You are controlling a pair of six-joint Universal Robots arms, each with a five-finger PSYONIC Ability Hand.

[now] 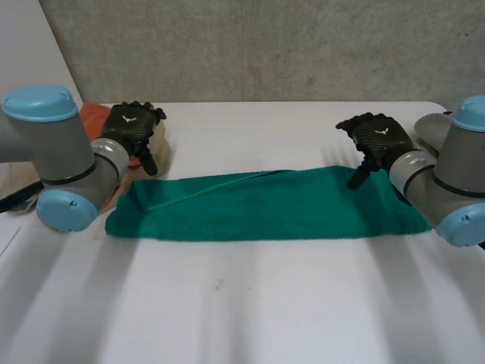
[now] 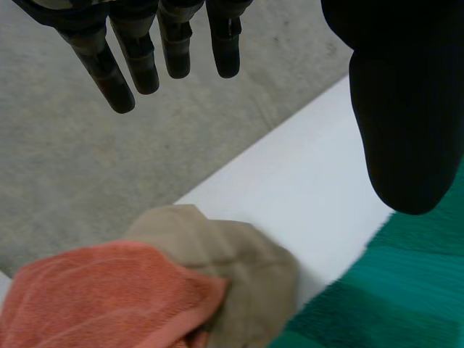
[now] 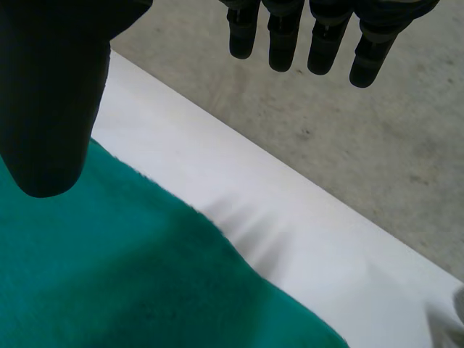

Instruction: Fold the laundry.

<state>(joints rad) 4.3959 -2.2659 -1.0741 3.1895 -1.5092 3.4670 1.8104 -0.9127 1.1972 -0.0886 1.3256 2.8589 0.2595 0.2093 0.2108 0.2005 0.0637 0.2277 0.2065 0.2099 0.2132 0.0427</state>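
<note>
A green towel (image 1: pixel 258 205) lies folded into a long strip across the middle of the white table (image 1: pixel 250 303). My left hand (image 1: pixel 133 129) hovers above the strip's far left corner, fingers (image 2: pixel 138 58) straight and apart from the thumb (image 2: pixel 406 130), holding nothing. My right hand (image 1: pixel 379 136) hangs over the far right end of the towel (image 3: pixel 109 275), its fingers (image 3: pixel 312 36) straight, thumb (image 3: pixel 51 109) spread wide, nothing in it. The towel (image 2: pixel 384 290) lies under the left thumb.
An orange cloth (image 2: pixel 101 297) and a beige cloth (image 2: pixel 246 268) sit bunched at the table's far left, just behind my left hand; the orange cloth (image 1: pixel 95 115) peeks out there. A grey wall (image 1: pixel 265 45) runs behind the table's far edge.
</note>
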